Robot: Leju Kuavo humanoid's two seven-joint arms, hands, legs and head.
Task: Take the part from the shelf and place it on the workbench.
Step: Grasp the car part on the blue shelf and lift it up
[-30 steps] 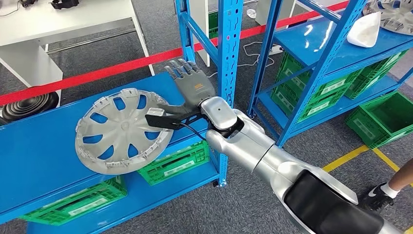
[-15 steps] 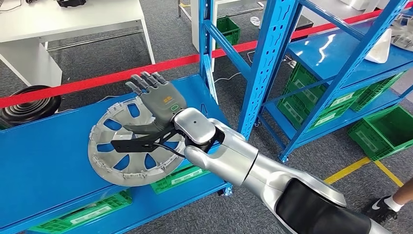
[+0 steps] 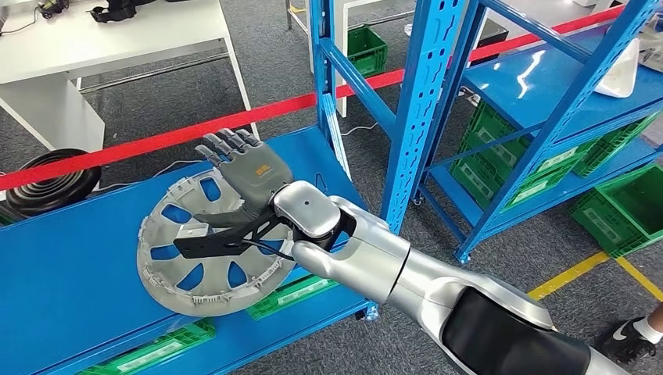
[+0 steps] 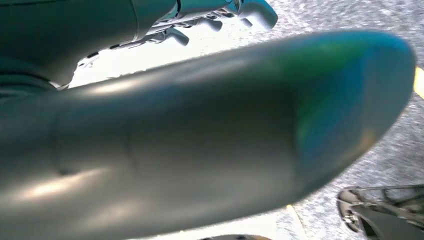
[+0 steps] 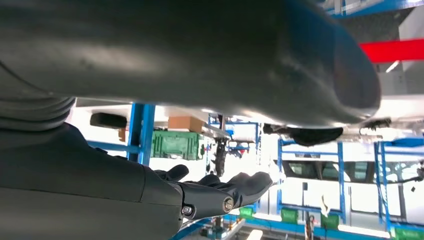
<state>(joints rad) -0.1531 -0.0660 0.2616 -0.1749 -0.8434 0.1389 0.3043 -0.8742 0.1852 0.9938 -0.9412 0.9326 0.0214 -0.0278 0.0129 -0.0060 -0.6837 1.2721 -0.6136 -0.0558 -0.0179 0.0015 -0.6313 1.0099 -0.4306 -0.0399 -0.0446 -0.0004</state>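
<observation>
The part, a grey hubcap (image 3: 195,262) with blue shelf showing through its openings, lies on the blue shelf (image 3: 70,258) and overhangs its front edge. My right hand (image 3: 246,168) reaches over the hubcap's far right rim with its fingers stretched out flat and apart; I cannot tell whether it touches the rim. In the right wrist view the dark fingers (image 5: 235,187) lie straight with nothing between them and the thumb. My left hand (image 4: 215,20) hangs over grey floor, its fingers apart from the thick thumb and holding nothing.
A blue upright post (image 3: 418,101) stands just right of my right arm. Green crates (image 3: 289,289) sit under the shelf. A second blue rack (image 3: 547,86) stands at the right. Behind the shelf run red tape (image 3: 172,137), a black tyre (image 3: 51,180) and a white table (image 3: 117,35). A person's shoe (image 3: 625,340) is at lower right.
The whole view has shifted, so the camera moved. Against the hubcap, my right hand has gone from beside its right edge near the post to over its far right rim.
</observation>
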